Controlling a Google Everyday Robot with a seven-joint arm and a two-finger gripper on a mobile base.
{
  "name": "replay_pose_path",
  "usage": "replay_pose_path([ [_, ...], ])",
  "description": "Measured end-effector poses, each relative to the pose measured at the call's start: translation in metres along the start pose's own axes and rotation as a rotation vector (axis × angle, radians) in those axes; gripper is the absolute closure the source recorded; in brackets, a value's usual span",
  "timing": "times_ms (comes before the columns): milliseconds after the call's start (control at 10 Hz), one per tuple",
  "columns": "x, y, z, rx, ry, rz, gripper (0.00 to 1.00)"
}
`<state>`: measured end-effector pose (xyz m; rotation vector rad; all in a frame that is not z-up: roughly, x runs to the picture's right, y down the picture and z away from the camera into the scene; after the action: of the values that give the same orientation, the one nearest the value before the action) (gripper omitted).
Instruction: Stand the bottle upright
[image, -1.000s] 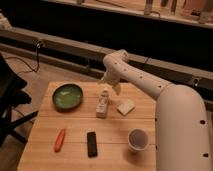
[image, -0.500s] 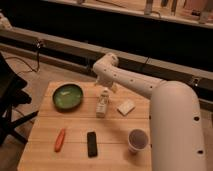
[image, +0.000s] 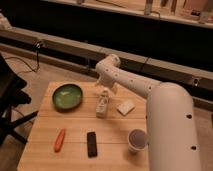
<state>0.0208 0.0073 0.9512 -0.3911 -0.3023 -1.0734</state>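
The pincer (image: 105, 88) hovers near the desk's (image: 75, 130) far edge, above the bottle (image: 102, 103); it is parted. Release should be gentle and vertical.

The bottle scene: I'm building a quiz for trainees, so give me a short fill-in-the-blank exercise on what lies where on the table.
1. The bottle lies between the green bowl and the flat ____ block.
2. The gripper hovers just above the bottle's ____ end.
3. The black bar lies to the right of the ____ carrot-like object.
4. The paper cup stands ____.

Missing words: white; far; orange; upright
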Motion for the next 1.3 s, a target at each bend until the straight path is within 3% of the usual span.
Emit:
replay_pose_path([
  [600,-0.009,0.000,0.040,-0.026,-0.118,-0.013,0.20],
  [700,-0.009,0.001,0.042,-0.032,-0.126,-0.014,0.25],
  [1300,-0.009,0.001,0.047,-0.040,-0.143,-0.012,0.90],
])
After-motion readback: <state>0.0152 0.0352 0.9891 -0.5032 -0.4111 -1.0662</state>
